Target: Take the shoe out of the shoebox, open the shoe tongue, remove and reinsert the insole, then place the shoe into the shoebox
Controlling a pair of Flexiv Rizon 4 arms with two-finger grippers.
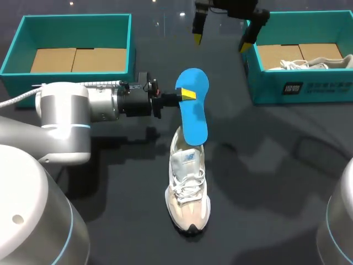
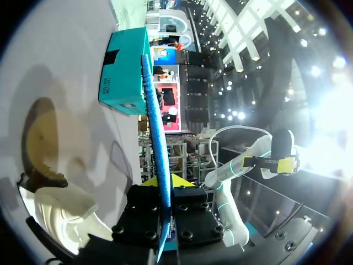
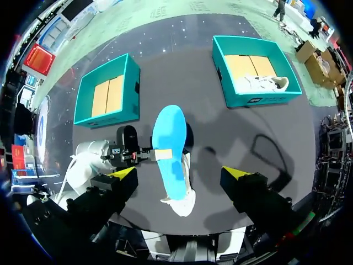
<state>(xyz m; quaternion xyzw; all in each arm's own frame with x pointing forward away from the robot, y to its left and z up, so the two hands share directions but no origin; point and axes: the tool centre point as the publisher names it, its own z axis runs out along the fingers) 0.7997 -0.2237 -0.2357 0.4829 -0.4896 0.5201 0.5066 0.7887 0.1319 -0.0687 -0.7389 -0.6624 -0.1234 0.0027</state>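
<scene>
My left gripper (image 1: 187,95) is shut on the edge of a blue insole (image 1: 193,107), holding it above the table. The insole's near end hangs over the heel opening of a white and beige shoe (image 1: 187,190), which lies on the dark table with its toe toward me. In the left wrist view the insole (image 2: 156,132) shows edge-on between the yellow fingertips (image 2: 146,180), with the shoe (image 2: 52,182) beside and below. My right gripper (image 1: 220,43) hangs open, high over the table's far side. From the right wrist view the insole (image 3: 170,141) and shoe (image 3: 181,203) lie below its spread fingers (image 3: 123,173).
A teal shoebox (image 1: 77,17) with a bare cardboard floor stands at the far left. A second teal shoebox (image 1: 300,88) at the far right holds another white shoe (image 1: 317,63). Dark table surface lies around the shoe.
</scene>
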